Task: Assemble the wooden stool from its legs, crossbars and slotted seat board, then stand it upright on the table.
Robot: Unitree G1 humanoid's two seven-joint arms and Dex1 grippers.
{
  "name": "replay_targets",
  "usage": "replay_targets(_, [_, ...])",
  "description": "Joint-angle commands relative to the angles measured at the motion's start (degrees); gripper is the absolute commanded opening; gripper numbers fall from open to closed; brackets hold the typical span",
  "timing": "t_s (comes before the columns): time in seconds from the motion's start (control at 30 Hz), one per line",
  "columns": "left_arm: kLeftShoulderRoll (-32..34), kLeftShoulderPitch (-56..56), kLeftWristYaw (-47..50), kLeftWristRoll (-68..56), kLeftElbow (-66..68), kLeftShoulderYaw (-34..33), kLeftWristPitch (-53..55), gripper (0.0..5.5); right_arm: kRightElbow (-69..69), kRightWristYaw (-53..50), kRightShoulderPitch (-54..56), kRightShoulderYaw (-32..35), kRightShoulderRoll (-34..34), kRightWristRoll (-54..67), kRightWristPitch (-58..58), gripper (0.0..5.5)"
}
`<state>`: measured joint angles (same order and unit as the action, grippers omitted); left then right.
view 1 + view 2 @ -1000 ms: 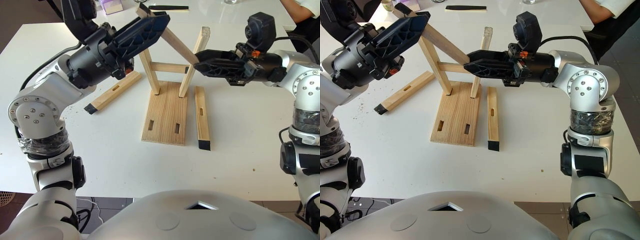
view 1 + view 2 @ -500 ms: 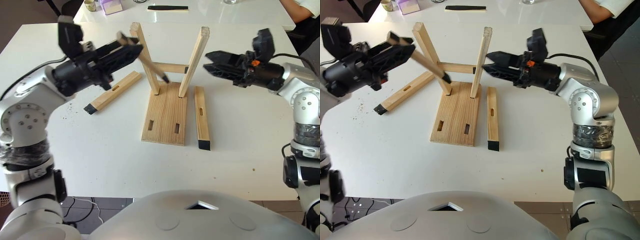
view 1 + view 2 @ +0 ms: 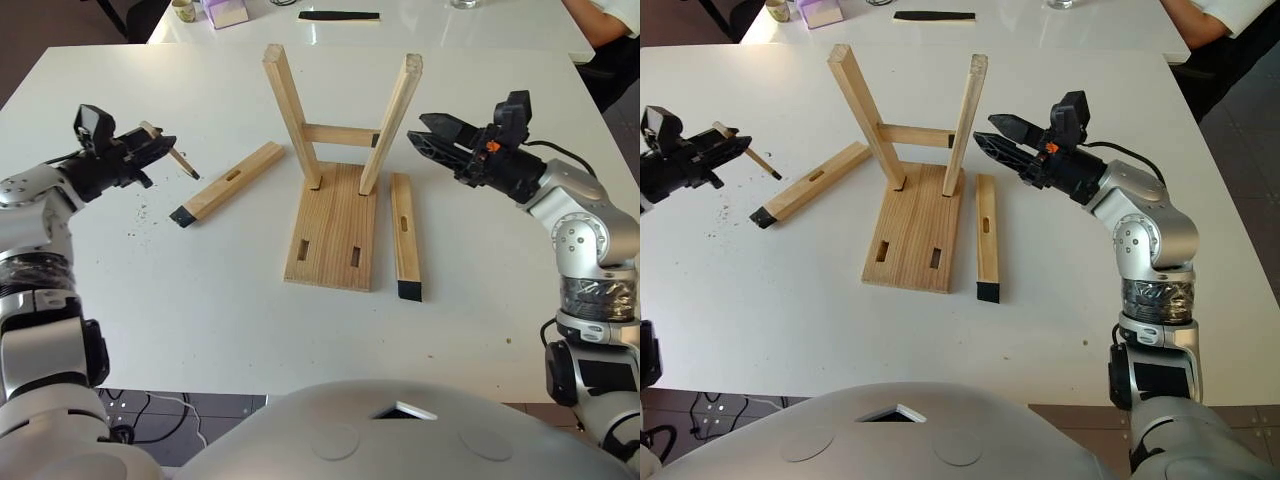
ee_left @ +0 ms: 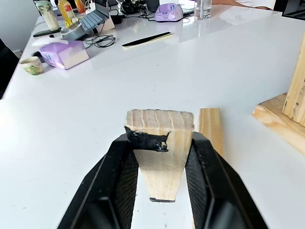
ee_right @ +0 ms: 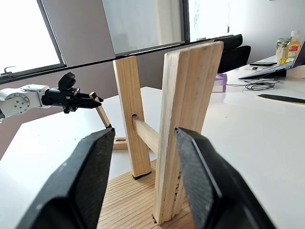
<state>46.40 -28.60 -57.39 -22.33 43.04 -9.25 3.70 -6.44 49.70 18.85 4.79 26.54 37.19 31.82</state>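
Observation:
The seat board (image 3: 330,235) lies flat on the white table (image 3: 200,300). Two legs, the left leg (image 3: 290,110) and the right leg (image 3: 392,115), stand in its far slots, joined by a crossbar (image 3: 340,133). One loose leg (image 3: 228,182) lies left of the board, another (image 3: 402,232) along its right edge. My left gripper (image 3: 160,148) is far out to the left, shut on a short wooden bar (image 4: 159,157) with a black-marked end. My right gripper (image 3: 418,130) is open just right of the right leg (image 5: 188,129), not touching it.
On the far table are a black strip (image 3: 338,15), a purple box (image 4: 64,52) and a cup (image 4: 31,65). Small dark crumbs dot the table near my left gripper. Open table surface lies in front of the board.
My left arm has swung far to the left, carrying the wooden bar away from the standing legs. My right gripper has drawn back to the right, off the wooden bar.

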Motion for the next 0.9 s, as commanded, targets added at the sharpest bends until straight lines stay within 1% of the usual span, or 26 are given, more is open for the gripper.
replay_targets(0.03, [-3.0, -5.0, -0.6, 1.2, 4.5, -0.5, -1.8, 1.3, 1.4, -0.2, 1.5, -0.8, -0.7, -1.2, -1.0, 2.31])
replay_targets(0.13, [-4.8, -1.5, -2.2, 0.8, 0.1, 0.3, -0.4, 1.3, 2.0, -0.6, 1.7, -1.3, -1.5, -1.8, -1.4, 2.31])
replay_targets(0.2, [-4.2, 2.8, -4.0, 0.0, -5.4, 0.2, 1.3, 1.3, 1.6, -0.4, 1.1, -1.0, -1.5, -1.6, -1.3, 2.31])
replay_targets(0.37, [-2.1, 12.9, -5.1, -1.9, -15.9, -2.1, 6.8, 1.3, -0.3, -1.8, -1.7, 0.0, -1.9, -1.2, -1.1, 2.31])
replay_targets(0.5, [-0.8, 24.5, -5.2, -9.3, -34.6, -6.0, 16.1, 1.3, -2.4, -2.5, -4.0, 0.7, -2.0, -0.4, -0.6, 2.31])
replay_targets(0.6, [-2.1, 29.2, -2.0, -13.4, -45.4, -8.1, 21.3, 1.3, -3.3, -3.8, -5.0, 1.4, -2.5, 0.3, -0.1, 2.31])
replay_targets(0.67, [-3.1, 28.8, 0.5, -14.5, -48.8, -9.3, 22.4, 1.3, -3.7, -4.2, -5.6, 1.6, -2.6, 0.4, -0.2, 2.31])
replay_targets(0.77, [-2.5, 24.0, 3.8, -13.9, -47.6, -11.5, 21.6, 1.3, -4.0, -4.5, -6.4, 1.2, -2.9, 0.4, -0.4, 2.31])
replay_targets(0.83, [-1.0, 19.4, 4.6, -11.3, -42.2, -11.6, 19.1, 1.3, -3.8, -4.7, -6.5, 0.8, -3.2, 0.2, -0.7, 2.31])
replay_targets(0.9, [0.0, 15.2, 4.1, -7.9, -34.9, -10.2, 16.0, 1.3, -3.4, -4.9, -6.1, 0.3, -3.8, -0.1, -1.0, 2.31])
